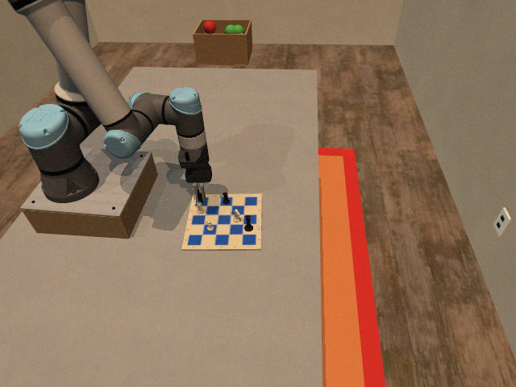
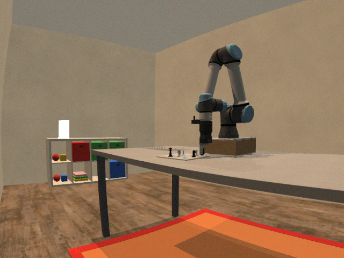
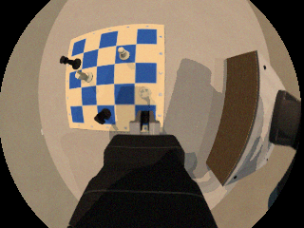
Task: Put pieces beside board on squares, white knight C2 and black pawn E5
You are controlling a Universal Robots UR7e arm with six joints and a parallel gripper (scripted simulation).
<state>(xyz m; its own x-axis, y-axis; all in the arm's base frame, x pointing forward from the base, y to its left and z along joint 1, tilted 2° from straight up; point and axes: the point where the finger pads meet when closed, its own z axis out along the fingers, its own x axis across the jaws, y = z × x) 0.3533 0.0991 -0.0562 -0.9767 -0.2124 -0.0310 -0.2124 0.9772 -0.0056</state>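
My gripper [image 1: 199,192] [image 2: 201,149] [image 3: 145,116] is shut on the black pawn [image 3: 145,115], low over the blue corner square E5 of the board [image 1: 208,247] [image 3: 161,47], nearest the robot base. The pawn is mostly hidden by the fingers; whether its base touches the square cannot be told. The white knight [image 1: 237,215] [image 2: 178,153] [image 3: 84,76] stands upright on the light square C2. No piece stands beside the board.
A tall white piece [image 1: 200,208] [image 3: 144,92] stands on the neighbouring square, close to the fingers. A black knight [image 1: 225,197] [image 3: 102,116], a white pawn [image 1: 210,226] [image 3: 123,53] and a tall black piece [image 1: 248,223] [image 2: 170,152] [image 3: 71,62] stand on other squares.
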